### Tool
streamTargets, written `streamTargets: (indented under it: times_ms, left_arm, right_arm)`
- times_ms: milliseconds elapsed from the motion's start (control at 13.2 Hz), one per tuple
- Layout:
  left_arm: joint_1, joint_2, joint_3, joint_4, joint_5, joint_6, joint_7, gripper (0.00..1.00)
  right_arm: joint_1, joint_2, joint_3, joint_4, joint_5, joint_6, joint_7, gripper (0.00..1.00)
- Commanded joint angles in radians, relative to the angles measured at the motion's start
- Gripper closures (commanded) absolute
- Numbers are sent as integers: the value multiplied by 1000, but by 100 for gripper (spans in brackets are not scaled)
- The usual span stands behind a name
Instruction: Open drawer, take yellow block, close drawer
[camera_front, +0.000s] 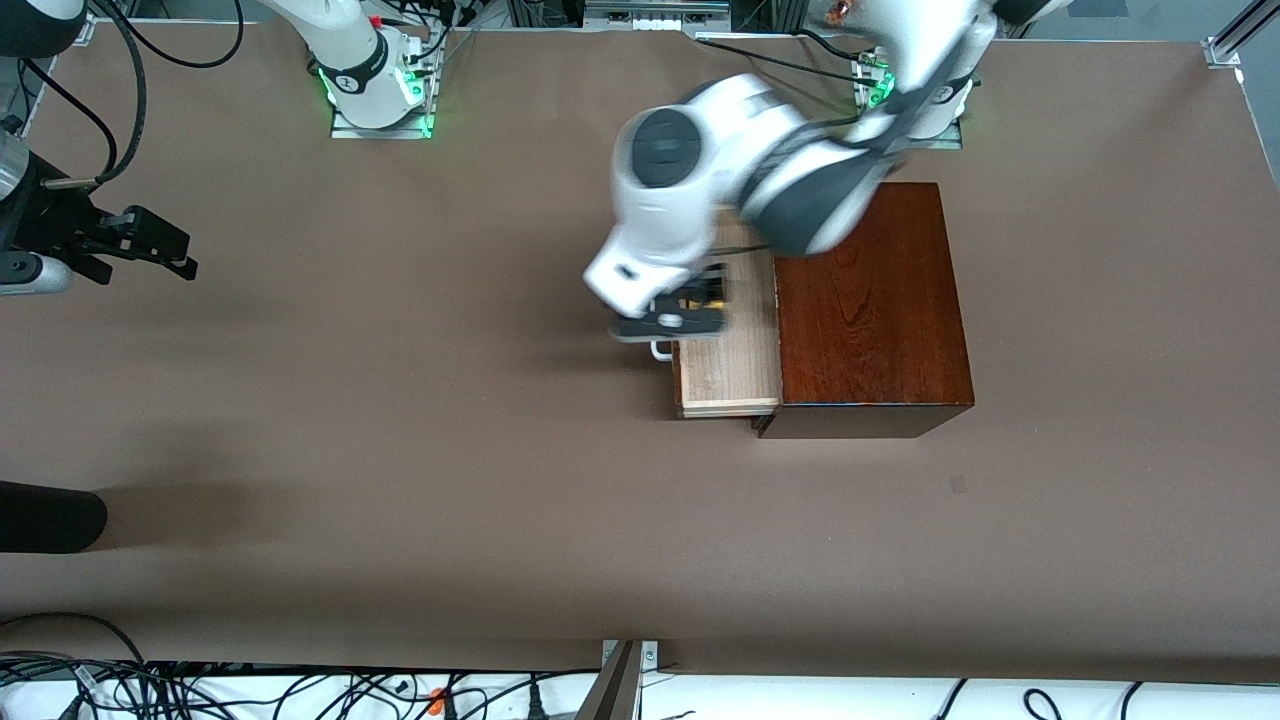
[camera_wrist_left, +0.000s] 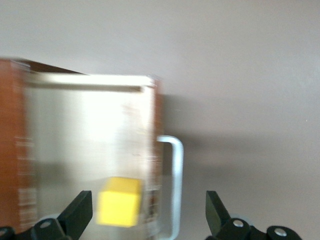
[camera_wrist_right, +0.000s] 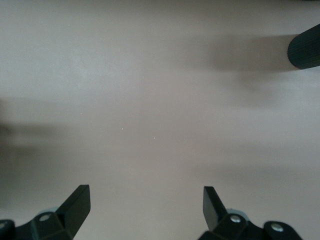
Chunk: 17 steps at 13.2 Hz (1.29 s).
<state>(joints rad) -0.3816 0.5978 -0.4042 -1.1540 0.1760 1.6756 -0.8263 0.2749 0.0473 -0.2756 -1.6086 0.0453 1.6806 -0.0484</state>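
Note:
The glossy dark wooden box (camera_front: 870, 300) stands near the left arm's base. Its drawer (camera_front: 730, 370) is pulled out toward the right arm's end of the table, showing the pale-wood tray (camera_wrist_left: 85, 145) and the white bar handle (camera_wrist_left: 176, 185). The yellow block (camera_wrist_left: 119, 201) lies in the tray, close to the drawer's front panel. My left gripper (camera_wrist_left: 148, 210) hangs open over the drawer's front and handle; the block sits below, near one fingertip (camera_wrist_left: 80, 207) and apart from it. In the front view the left hand (camera_front: 697, 305) covers most of the block. My right gripper (camera_wrist_right: 146, 202) waits open and empty over bare table.
The right gripper (camera_front: 165, 250) is at the right arm's end of the table. A dark rounded object (camera_front: 50, 515) juts in at that end nearer the front camera, and also shows in the right wrist view (camera_wrist_right: 306, 47). Cables lie along the table's front edge (camera_front: 300, 690).

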Motion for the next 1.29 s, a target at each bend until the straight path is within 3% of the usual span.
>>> streamTargets:
  times_ms: [0, 228, 607, 683, 835, 987, 1215]
  left_arm:
    - [172, -183, -19, -115, -79, -103, 143, 0]
    - [326, -260, -19, -118, -87, -220, 312, 0]
    - [512, -332, -10, -131, -137, -246, 454, 0]
    - [504, -355, 46, -145, -153, -255, 536, 0]
    - [388, -426, 254, -208, -187, -254, 631, 0]
    - [302, -479, 399, -265, -205, -244, 718, 0]
    - [286, -561, 444, -397, -207, -143, 770, 0]
  right_arm:
    - [-11, 17, 1, 15, -10, 16, -8, 0]
    - [10, 28, 18, 15, -16, 39, 7, 0]
    - [79, 32, 61, 33, -1, 39, -11, 0]
    - [114, 57, 62, 32, -1, 38, -11, 0]
    - [171, 78, 67, 30, 1, 19, -11, 0]
    - [220, 78, 119, 30, 8, -19, -11, 0]
    - [308, 110, 200, 36, 18, -10, 1, 0]
